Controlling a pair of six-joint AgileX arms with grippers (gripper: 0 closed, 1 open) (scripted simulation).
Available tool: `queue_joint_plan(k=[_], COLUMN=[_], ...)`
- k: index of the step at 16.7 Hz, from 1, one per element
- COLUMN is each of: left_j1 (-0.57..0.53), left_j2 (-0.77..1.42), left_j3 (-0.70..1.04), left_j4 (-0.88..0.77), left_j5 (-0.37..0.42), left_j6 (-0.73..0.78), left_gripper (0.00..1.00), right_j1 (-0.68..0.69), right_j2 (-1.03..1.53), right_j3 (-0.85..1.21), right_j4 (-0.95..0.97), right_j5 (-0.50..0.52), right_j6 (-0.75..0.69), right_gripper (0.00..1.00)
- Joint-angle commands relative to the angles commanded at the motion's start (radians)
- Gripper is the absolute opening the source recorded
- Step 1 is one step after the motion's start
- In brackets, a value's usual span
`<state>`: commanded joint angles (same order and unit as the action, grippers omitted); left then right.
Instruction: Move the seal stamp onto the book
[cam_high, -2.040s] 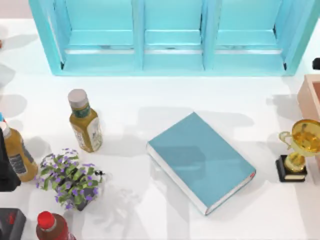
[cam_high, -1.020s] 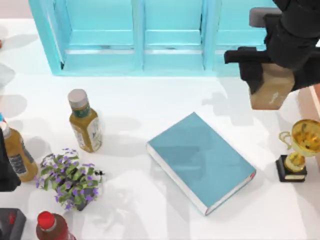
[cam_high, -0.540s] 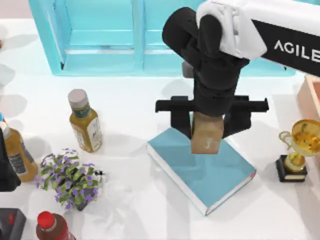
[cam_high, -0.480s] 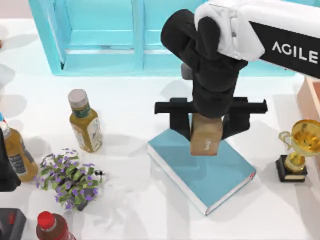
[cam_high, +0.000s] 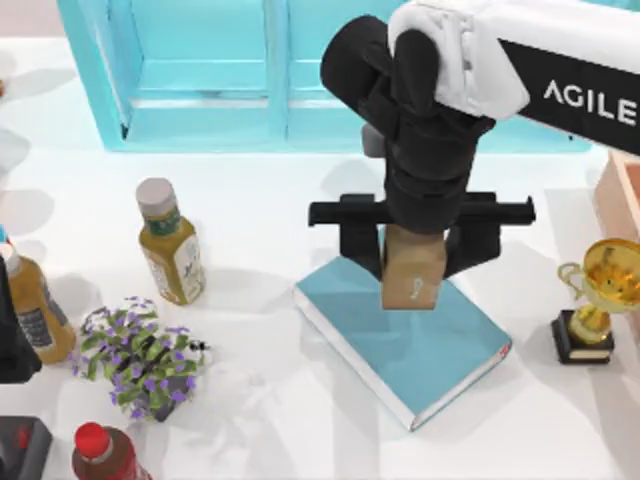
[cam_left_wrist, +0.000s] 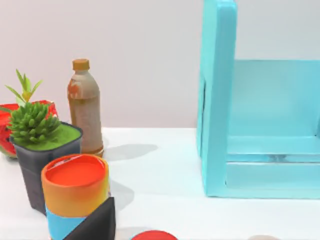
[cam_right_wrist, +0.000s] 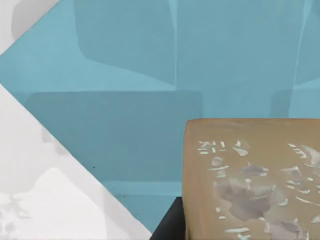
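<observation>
A: Where does the right gripper sit?

B: Over the upper-left part of the large teal hardcover book, which lies flat at an angle near the table's middle. The right arm comes in from the top view's upper right, wrist pointing down.

A: And the stamp?

B: The small tan-brown stone-like seal stamp hangs upright between the black fingers, which are clamped on its upper part. Its lower end sticks out below the fingers and carries a pale mark.

A: Touching the cover?

B: Can't tell from the top view. The right wrist view has the stamp's mottled face close up with the teal cover behind it and white table off one corner. No contact line visible.

A: Left arm?

B: Parked at the table's left edge; a dark piece of it shows beside the amber bottle. Whether the left gripper's fingers are open or closed can't be told.

A: Anything else around?

B: A teal shelf unit along the back. An olive-green bottle with a grey cap and a purple-flowered potted plant left of the book. A gold trophy on a black base right of it, well apart from the stamp. A red-capped bottle at the bottom left.
</observation>
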<state>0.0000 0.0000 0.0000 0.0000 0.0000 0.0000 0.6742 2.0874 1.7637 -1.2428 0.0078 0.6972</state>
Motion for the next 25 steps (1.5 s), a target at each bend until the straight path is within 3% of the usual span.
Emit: queue_joint_plan(k=[2,15,25], left_j1=[0.000,0.000,0.000], left_j2=[0.000,0.000,0.000], left_j3=[0.000,0.000,0.000], left_j4=[0.000,0.000,0.000], left_j5=[0.000,0.000,0.000], left_j6=[0.000,0.000,0.000], left_gripper=[1.00,1.00,1.00], right_j1=[0.000,0.000,-0.001], right_j2=[0.000,0.000,0.001], right_j3=[0.000,0.000,0.003], right_j4=[0.000,0.000,-0.004], right_j5=[0.000,0.000,0.000], right_j6=[0.000,0.000,0.000], right_gripper=[0.00,0.98,1.00])
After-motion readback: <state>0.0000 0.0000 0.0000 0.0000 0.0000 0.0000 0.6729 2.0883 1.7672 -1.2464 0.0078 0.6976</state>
